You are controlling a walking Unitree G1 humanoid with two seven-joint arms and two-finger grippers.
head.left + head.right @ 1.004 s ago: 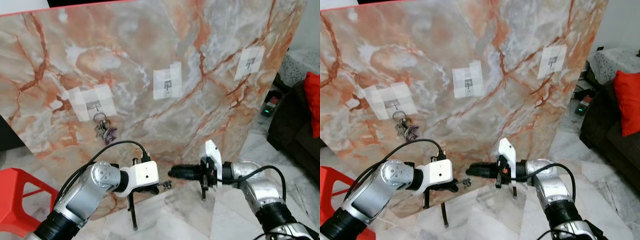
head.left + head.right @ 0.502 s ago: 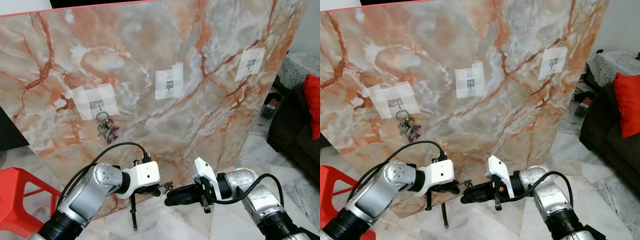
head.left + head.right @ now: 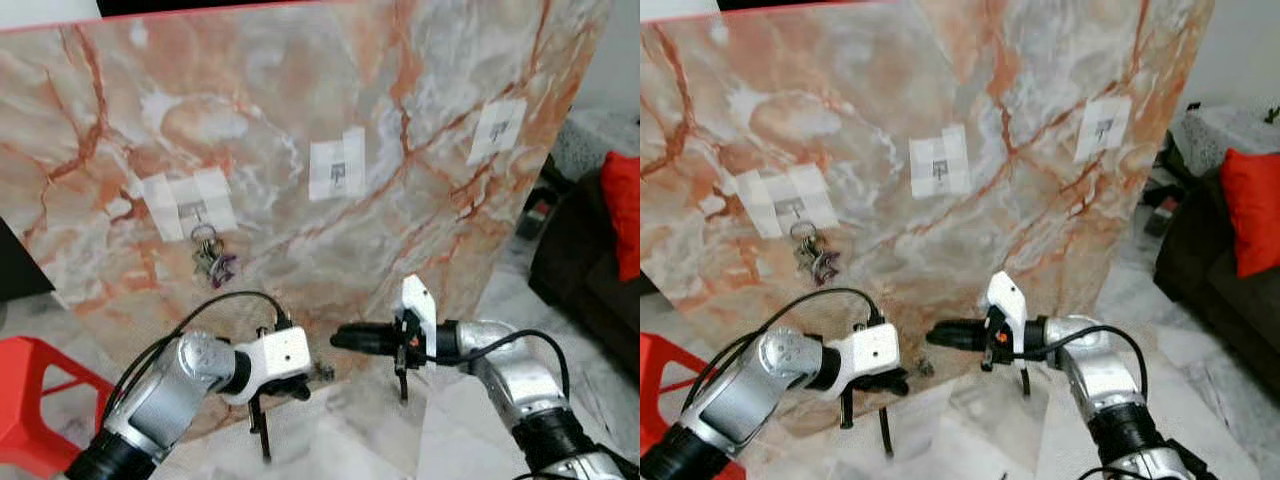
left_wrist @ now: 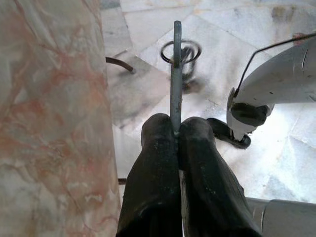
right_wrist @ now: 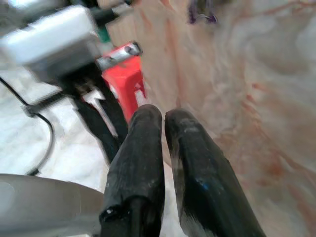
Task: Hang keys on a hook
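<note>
Marble board [image 3: 300, 130] leans upright and takes up most of the head view, with three taped hooks on it. Left hook [image 3: 193, 212], at centre-left of the frame, already carries a hanging bunch of keys [image 3: 212, 262] with a purple tag. Middle hook [image 3: 337, 170] and right hook [image 3: 498, 128] are bare.

Left gripper [image 4: 176, 136]: fingers pressed together, pinching a flat metal key [image 4: 175, 69] edge-on. A key ring [image 4: 180, 51] hangs at the key's far end, blurred. In the head view this gripper sits at lower centre-left, below the hung bunch and low in front of the board.

Right gripper [image 3: 342, 339]: at lower centre of the frame, pointing toward the left gripper, tip near it but apart. Its wrist view shows fingers [image 5: 143, 148] nearly together with a thin gap, nothing between them.

Red stool [image 3: 35, 395] at lower left corner. Dark sofa [image 3: 585, 265] with red cushion [image 3: 622, 205] at the right edge. Floor is pale marble tile [image 4: 276, 19].
</note>
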